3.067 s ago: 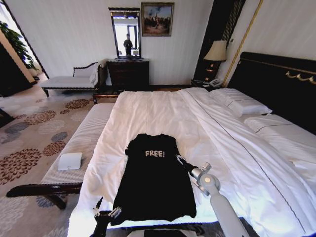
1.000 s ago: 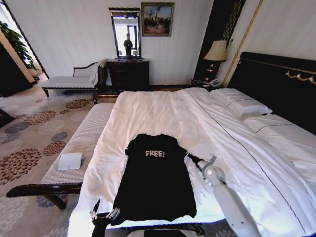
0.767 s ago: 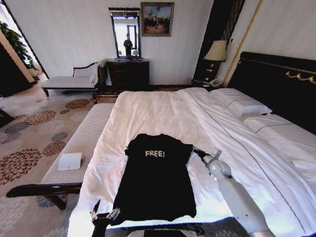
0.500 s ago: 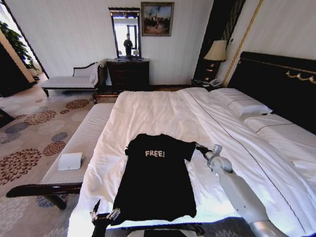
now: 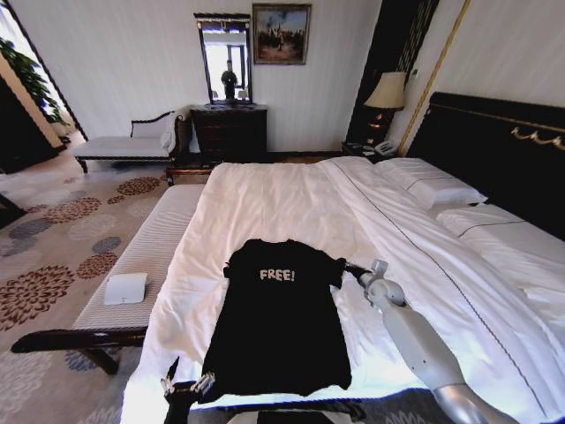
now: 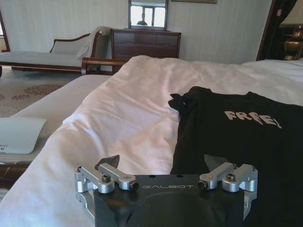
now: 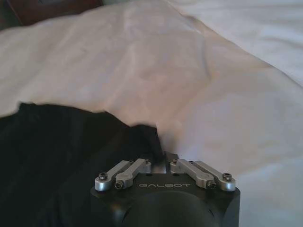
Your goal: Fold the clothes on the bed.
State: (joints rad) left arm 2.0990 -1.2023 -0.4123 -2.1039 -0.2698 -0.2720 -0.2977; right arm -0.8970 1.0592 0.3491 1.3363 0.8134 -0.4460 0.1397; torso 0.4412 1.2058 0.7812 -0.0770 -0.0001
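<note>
The black short-sleeved T-shirt with white "FREE!" lettering [image 5: 278, 309] lies flat, chest up, on the white duvet of the large dark-framed bed [image 5: 265, 199], near the foot edge, collar toward the far side and hem toward the robot. The right gripper [image 5: 346, 267] is stretched out to the shirt's right sleeve; in the right wrist view its jaws are drawn together with black cloth bunched between the fingertips [image 7: 158, 158], so it reads as clenched on the sleeve edge. The left gripper [image 5: 188, 386] sits low at the near left corner of the shirt, by the hem; in the left wrist view its jaws stand released and spread, with nothing between them [image 6: 165, 163], the shirt's left sleeve and lettering lying beyond. Judgement: the step in hand is spreading out the right sleeve, with the right sleeve grasped and the body of the shirt not yet folded. The next move calls for letting go of the sleeve, spread out to the right, and drawing the right gripper away without dragging the whole shirt across the duvet, and for the left gripper to pin or grasp the hem corner.
</note>
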